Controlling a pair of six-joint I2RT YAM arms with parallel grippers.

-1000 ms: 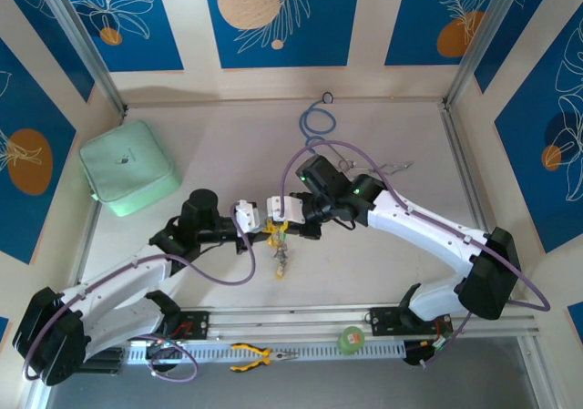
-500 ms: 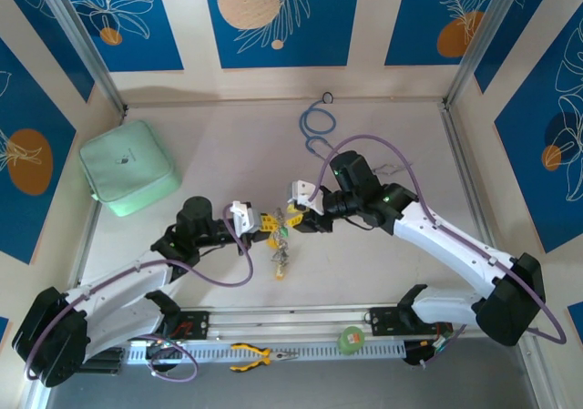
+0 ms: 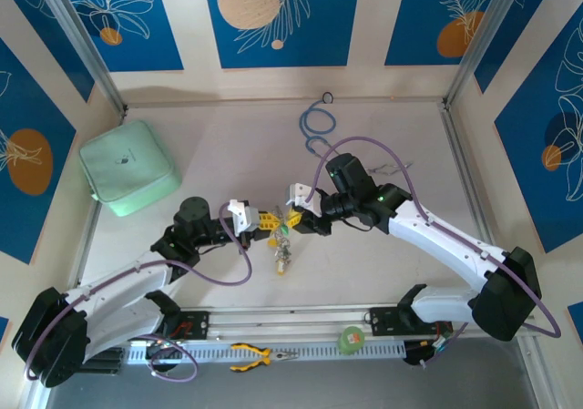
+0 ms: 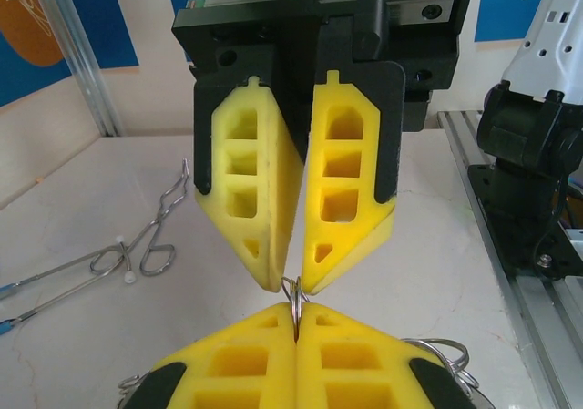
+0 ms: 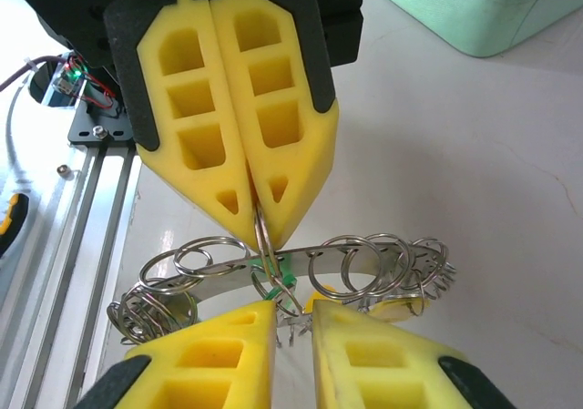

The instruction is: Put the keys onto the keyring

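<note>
- worktop (image 3: pixel 219 145): pale, both arms meet near the middle of it
- mint green pouch (image 3: pixel 127 168): well off to the outer side of the left end effector (image 3: pixel 271 219), not touching anything
- left end effector: yellow pads pressed tight together, pinching a small split ring (image 4: pixel 294 292) right at the tips
- right end effector (image 3: pixel 286 216): nose to nose with the left one, tips almost touching it. There's a narrow gap between its pads with ring wire sitting in it, and honestly I can't tell if it's clamping or just loose around it
- keyring (image 5: pixel 235 266): slung right under and between the two sets of tips, loaded with wire rings
- keys (image 3: pixel 282 258): dangling in a bunch just below where the tips meet
</note>
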